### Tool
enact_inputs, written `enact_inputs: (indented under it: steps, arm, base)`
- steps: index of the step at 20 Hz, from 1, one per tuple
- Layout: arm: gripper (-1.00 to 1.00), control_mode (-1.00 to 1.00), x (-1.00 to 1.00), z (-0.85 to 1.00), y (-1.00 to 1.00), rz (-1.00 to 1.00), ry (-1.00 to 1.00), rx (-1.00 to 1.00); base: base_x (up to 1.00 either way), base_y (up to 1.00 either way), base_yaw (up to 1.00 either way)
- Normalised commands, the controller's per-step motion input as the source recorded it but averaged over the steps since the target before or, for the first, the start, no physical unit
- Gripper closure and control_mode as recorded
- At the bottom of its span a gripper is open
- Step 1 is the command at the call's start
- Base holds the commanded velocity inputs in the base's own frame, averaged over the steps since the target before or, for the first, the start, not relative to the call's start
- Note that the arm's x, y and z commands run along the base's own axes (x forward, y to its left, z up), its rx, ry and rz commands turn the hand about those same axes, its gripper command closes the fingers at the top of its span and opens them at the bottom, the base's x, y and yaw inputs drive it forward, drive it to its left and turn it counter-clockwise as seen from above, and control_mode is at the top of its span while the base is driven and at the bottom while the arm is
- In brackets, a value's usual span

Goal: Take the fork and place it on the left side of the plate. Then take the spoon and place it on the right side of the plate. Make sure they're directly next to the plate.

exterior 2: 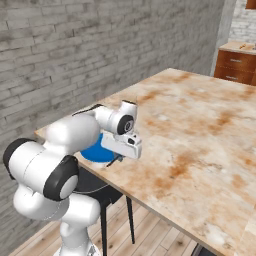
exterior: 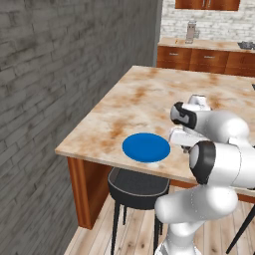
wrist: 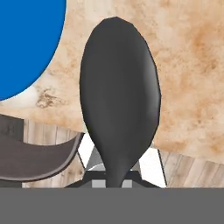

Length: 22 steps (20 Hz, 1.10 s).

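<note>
A dark grey spoon (wrist: 118,87) stands in my gripper (wrist: 116,173), which is shut on its handle, with the bowl pointing away from the hand. It hangs just above the marbled table (exterior: 144,94) near the front edge. The round blue plate (exterior: 146,148) lies beside it, at the upper left of the hand view as the plate (wrist: 26,43). In the right base view the gripper (exterior 2: 119,159) hovers at the right rim of the plate (exterior 2: 94,152), the white arm covering most of it. The fork is hidden.
A black stool (exterior: 137,187) stands under the table's front edge, below the plate. A grey brick wall (exterior: 60,99) runs along the left. Wooden cabinets (exterior: 209,57) line the back of the room. The tabletop stretches bare to the right (exterior 2: 200,130).
</note>
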Motion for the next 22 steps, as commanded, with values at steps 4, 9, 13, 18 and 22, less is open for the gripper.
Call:
enact_inputs:
  steps: [4,9,13,18,22]
  arm:
    - [1.0,-1.0,0.7,-0.45,0.0,-0.04,-0.19,0.04]
    - [1.0,-1.0,0.84,-0.33,0.0,-0.07,-0.19,0.07]
    - [1.0,-1.0,0.75,-0.35,0.0,-0.07,-0.19,0.06]
    - [1.0,-1.0,0.47,-0.35,-0.02,-0.06,-0.18,0.05]
    - [-1.0,-1.0,0.42,-0.21,0.0,-0.06,-0.14,0.05]
  base:
    - [0.0,0.0,0.0]
    - [0.0,0.0,0.0]
    - [0.0,0.0,0.0]
    - [0.0,0.0,0.0]
    - [0.0,0.0,0.0]
